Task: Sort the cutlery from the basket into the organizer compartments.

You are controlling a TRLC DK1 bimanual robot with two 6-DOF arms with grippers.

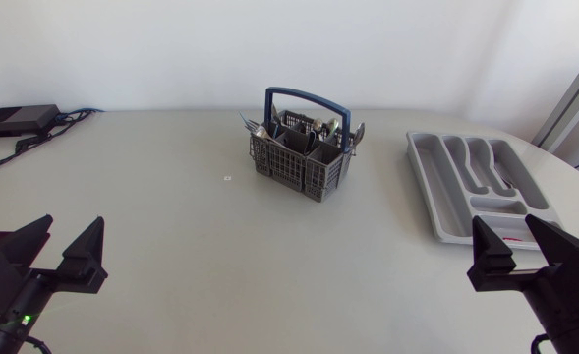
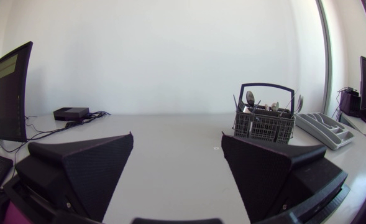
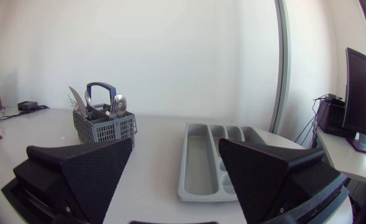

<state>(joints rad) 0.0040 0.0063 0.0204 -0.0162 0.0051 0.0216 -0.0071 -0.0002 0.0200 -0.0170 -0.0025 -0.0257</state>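
Head view: grey plastic basket [image 1: 304,162] with lattice walls and a dark blue hoop handle [image 1: 307,98] stands upright near the far middle of the table [image 1: 171,216]. Metal cutlery [image 1: 320,125] sticks up out of it. Grey moulded organizer [image 1: 436,187] with long narrow compartments lies flat at the right, well apart from the basket and close to the rounded table edge. Table top is pale grey, smooth and matte, with a wide bare stretch between the basket and both arms. Left gripper [image 1: 71,222] is at the near left, its black wedge fingers spread and holding nothing. Right gripper [image 1: 505,221] is at the near right, just beside the organizer's near end, also spread and bare. A black box [image 1: 19,120] with cables sits at the far left corner.

Left wrist view: gripper [image 2: 178,135] has textured matte fingers set wide apart, only bare table between them. Basket [image 2: 265,124] is ahead and off to one side, organizer [image 2: 322,127] past it.

Right wrist view: gripper [image 3: 175,142] fingers wide apart. Organizer [image 3: 201,162] is straight ahead, its near end between the fingertips but untouched. Basket [image 3: 105,124] is off to the side, spoon bowls [image 3: 117,104] showing above its rim.
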